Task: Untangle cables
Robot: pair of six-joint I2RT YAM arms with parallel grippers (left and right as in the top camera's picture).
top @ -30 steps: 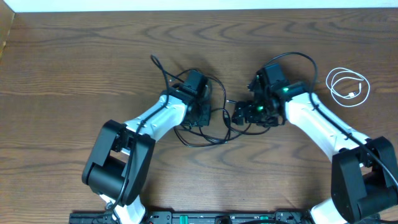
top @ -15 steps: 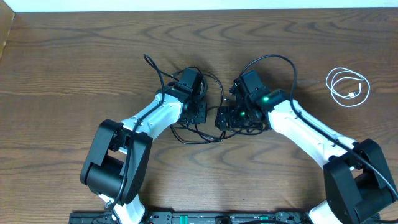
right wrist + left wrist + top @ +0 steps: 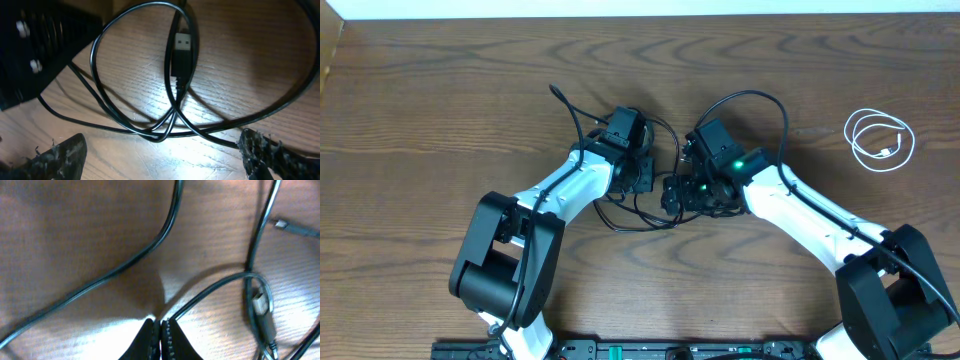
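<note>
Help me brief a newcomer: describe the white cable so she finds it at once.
On the wooden table, look near the right edge, beyond the right arm. The white cable lies there alone in small loops; the black cable sprawls tangled at the centre.

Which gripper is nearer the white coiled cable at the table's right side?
Right. The right gripper, open, hovers over the black cable, well left of the white cable; the left gripper, pinching it, is even farther left.

Dark wood-grain table (image 3: 420, 100), pale strip (image 3: 620, 8) beyond its far edge, soft even light
</note>
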